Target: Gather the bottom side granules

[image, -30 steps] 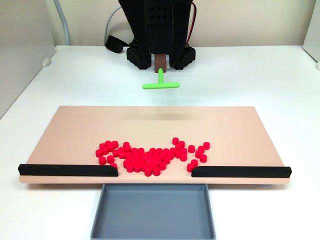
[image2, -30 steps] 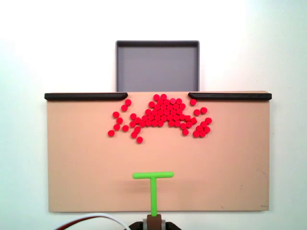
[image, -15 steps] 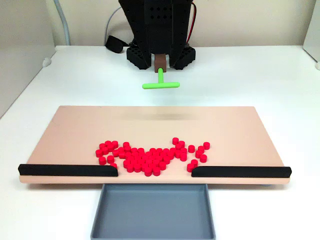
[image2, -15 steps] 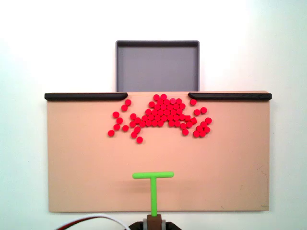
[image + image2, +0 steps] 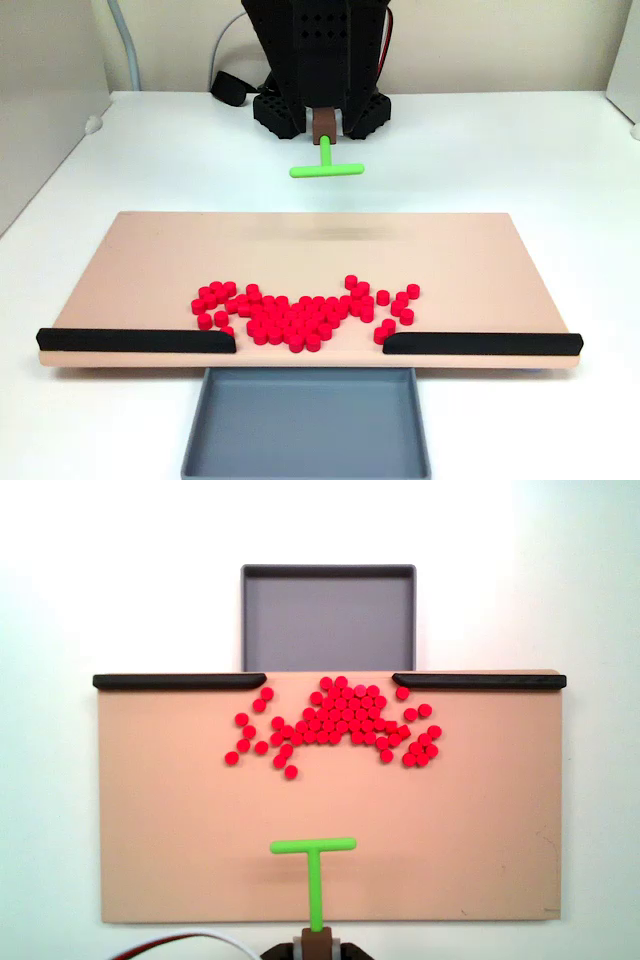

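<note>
Hand (image 5: 324,128) around green tool (image 5: 327,169) (stem)

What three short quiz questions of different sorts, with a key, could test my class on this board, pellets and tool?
1. True or false: some pellets already lie in the grey tray.
2. Multiple choice: in the top-down fixed view, the green T-tool's crossbar is
A) touching the pellets
B) short of the pellets, with bare board between
C) inside the tray
3. Fill in: the gap between the two black rails opens onto the ____.

Key:
1. False; the tray is empty and all pellets lie on the board.
2. B
3. Tray
</note>
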Controlling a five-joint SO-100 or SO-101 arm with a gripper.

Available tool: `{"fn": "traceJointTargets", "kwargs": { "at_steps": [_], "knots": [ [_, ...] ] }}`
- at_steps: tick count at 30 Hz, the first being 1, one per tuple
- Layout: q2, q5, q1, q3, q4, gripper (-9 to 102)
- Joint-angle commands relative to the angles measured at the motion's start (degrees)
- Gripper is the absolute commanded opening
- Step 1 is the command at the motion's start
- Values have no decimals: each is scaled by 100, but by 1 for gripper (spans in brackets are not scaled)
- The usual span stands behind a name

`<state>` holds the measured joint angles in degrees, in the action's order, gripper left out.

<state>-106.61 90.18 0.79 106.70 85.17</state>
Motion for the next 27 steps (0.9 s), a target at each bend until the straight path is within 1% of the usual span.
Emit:
{"fn": "traceJointTargets", "kwargs": {
  "at_steps": [1, 27],
  "knots": [
    [-158, -53, -35, -88, 26, 0],
    [88, -114, 0, -88, 26, 0]
  ]
}}
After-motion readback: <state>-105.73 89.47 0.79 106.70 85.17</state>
